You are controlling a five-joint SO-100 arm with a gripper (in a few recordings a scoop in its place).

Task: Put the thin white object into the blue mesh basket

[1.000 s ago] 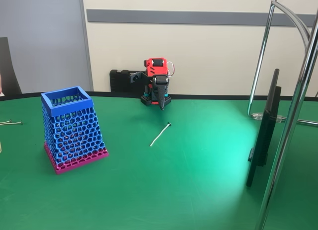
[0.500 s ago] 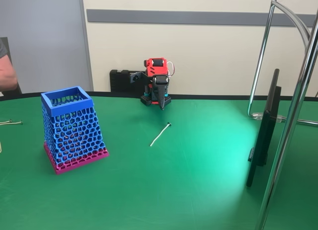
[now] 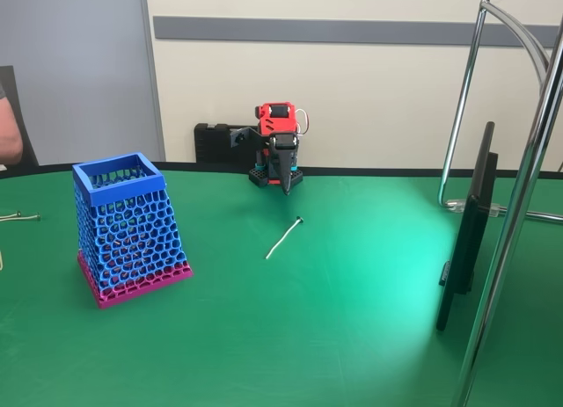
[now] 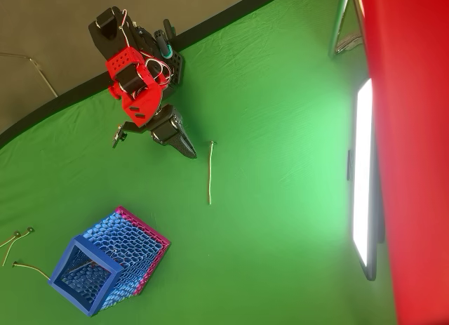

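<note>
The thin white object (image 3: pixel 284 238) lies flat on the green table, a slim strip with a small dark head at its far end; from above it shows as a pale strip (image 4: pixel 210 172). The blue mesh basket (image 3: pixel 128 227) with a magenta base stands upright at the left of the fixed view, and at the lower left (image 4: pixel 109 269) in the overhead view. The red and black arm is folded at the table's far edge. Its gripper (image 3: pixel 285 184) points down with the jaws together, holding nothing, a short way behind the strip; its dark tip (image 4: pixel 189 152) sits beside the strip's head.
A dark flat screen (image 3: pixel 466 227) on edge and chrome stand tubes (image 3: pixel 519 205) occupy the right side. Thin wire-like pieces (image 4: pixel 15 239) lie at the table's left edge near the basket. A person's arm (image 3: pixel 9 130) shows at the far left.
The arm and the strip have not moved. Only the person's arm at the left edge has come into view and shifted slightly.
</note>
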